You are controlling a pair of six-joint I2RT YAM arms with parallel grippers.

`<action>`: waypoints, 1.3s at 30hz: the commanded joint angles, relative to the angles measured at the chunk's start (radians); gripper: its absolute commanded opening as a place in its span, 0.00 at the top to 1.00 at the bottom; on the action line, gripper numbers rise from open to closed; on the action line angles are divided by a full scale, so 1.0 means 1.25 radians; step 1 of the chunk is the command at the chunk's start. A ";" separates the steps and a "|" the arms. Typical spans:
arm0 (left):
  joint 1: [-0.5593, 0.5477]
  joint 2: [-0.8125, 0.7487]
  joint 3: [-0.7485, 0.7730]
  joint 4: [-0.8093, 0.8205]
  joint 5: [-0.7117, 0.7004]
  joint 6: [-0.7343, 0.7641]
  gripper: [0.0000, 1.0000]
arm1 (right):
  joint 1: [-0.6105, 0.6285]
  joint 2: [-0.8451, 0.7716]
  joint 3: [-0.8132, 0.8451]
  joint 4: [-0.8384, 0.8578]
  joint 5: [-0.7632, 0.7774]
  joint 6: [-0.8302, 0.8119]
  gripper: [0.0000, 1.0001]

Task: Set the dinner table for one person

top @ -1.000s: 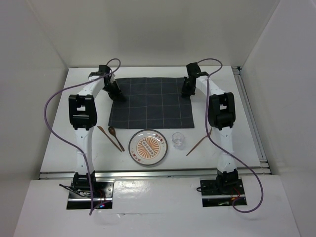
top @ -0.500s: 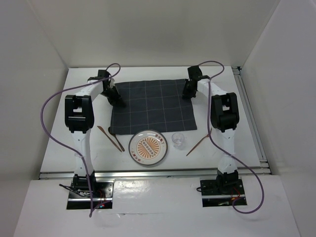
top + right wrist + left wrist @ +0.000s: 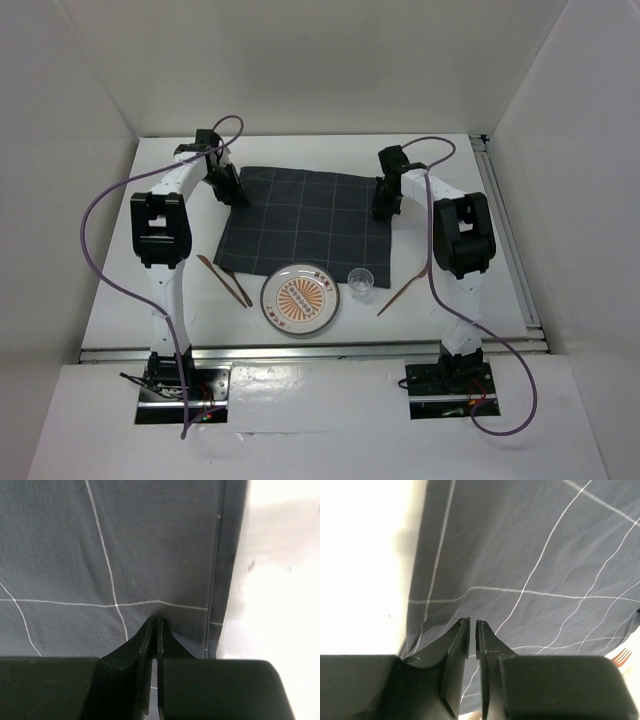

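Navy cloth [image 3: 305,215]: lay spread but slightly skewed on the white dinner table [image 3: 480,290], which reached well beyond every cloth edge.
Right gripper [image 3: 155,622]: at the cloth's far right corner, jaws pressed together on a small pucker, likely to tug the mat square.
Left gripper [image 3: 473,625]: at the cloth's far left corner, jaws parted by a slit, no fold between them.
Plate [image 3: 301,298]: at the cloth's near edge, probably meant to go onto it.
Glass [image 3: 360,282]: near the cloth's near right corner.

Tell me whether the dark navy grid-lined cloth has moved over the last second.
Yes. The dark navy grid-lined cloth has slid toward the arms' bases: its near edge, earlier short of the round orange-patterned plate, now reaches its far rim.
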 commanded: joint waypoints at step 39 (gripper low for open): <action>-0.077 -0.108 -0.254 0.052 -0.063 0.036 1.00 | 0.016 -0.085 -0.198 -0.002 0.031 0.016 1.00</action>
